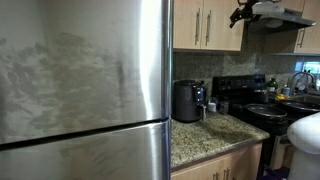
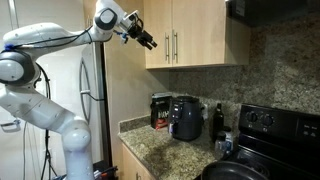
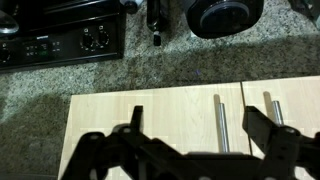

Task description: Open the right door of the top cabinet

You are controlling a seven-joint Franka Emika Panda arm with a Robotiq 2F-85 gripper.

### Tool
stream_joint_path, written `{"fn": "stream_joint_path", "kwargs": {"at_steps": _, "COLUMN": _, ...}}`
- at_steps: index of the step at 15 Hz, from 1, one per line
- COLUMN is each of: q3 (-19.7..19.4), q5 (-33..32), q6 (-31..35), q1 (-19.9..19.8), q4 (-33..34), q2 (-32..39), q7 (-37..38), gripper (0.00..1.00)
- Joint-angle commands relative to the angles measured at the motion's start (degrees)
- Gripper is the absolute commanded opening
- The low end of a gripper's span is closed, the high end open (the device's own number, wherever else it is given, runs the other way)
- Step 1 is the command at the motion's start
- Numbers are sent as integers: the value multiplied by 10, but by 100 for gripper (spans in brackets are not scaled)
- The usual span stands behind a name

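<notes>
wrist view alone: gripper (image 3: 192, 118) jaws apart

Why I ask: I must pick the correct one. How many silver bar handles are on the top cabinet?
2. The left door's handle and the right door's handle stand side by side at the middle seam of the top cabinet; none looks hidden.

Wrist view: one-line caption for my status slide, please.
Open gripper hovers before the closed right door, its silver handle framed between the fingers, granite counter beyond.
</notes>
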Motion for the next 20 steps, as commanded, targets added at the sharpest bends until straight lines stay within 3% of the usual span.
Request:
{"fn": "stream_joint_path", "kwargs": {"at_steps": 1, "q3": -3, "q5": 16, "q6": 20, "q1": -11, "q4": 66, "q2": 73, "q7": -21, "gripper": 100}}
{"fn": "stream_joint_path", "kwargs": {"at_steps": 7, "q3": 20, "q5": 9, "q6": -13, "q1": -26, "q4": 222, "q2": 195, "q7": 25, "gripper": 100}}
{"fn": "stream_joint_path", "kwargs": {"at_steps": 8, "q3": 9, "q5": 9, "q6": 15, "q1": -18, "q4": 164, "q2": 154, "q7": 10, "gripper": 100}}
{"fn": "stream_joint_path", "kwargs": {"at_steps": 15, "q3": 24, "q5": 2, "q6": 3, "q1": -17, "q4": 231, "q2": 243, "q7": 25, "gripper": 100}}
{"fn": "stream_joint_path", "kwargs": {"at_steps": 20, "q3": 46, "q5": -33, "q6": 30, "q1": -21, "q4": 268, "q2": 297, "q7": 79, "gripper": 100}}
